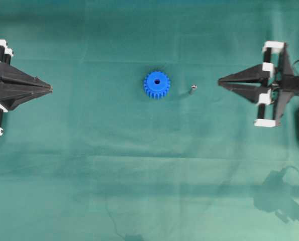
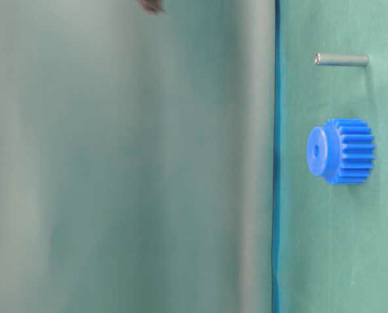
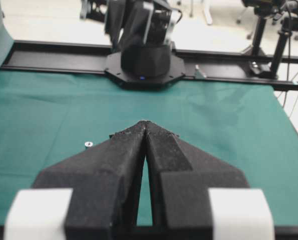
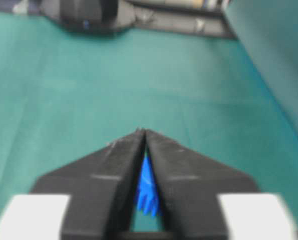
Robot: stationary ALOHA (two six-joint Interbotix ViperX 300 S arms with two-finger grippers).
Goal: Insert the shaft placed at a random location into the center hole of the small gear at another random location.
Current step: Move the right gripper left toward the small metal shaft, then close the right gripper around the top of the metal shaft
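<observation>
A desk covered in a dark green cloth [image 1: 139, 165] fills the overhead view. Two black robot arms reach in from opposite edges, each ending in a pointed black hand with white blocks at the base of its fingers.

The left hand [image 1: 50, 88] sits at the left edge, its tip aimed toward the middle. Its fingers meet at the tips, with only a thin slit between them further back — closed and holding nothing, as its own wrist view confirms [image 3: 145, 123]. The right hand [image 1: 220, 81] sits at the right side, pointing left. In its wrist view the fingers [image 4: 113, 165] also touch at the tips [image 4: 141, 131], closed on nothing.

Near the middle of the desk lies the small gear [image 1: 157, 85], a bright blue toothed wheel resting flat with its raised hub upward. The center hole [image 1: 156, 81] shows as a small dark dot in that hub. A sliver of the gear's blue teeth [image 4: 146, 192] also shows through the slit between the right hand's fingers.

Just right of the gear, apart from it, stands the shaft [image 1: 193, 90] — a tiny silvery pin, upright on the cloth, lying between the gear and the right hand, touching neither.
</observation>
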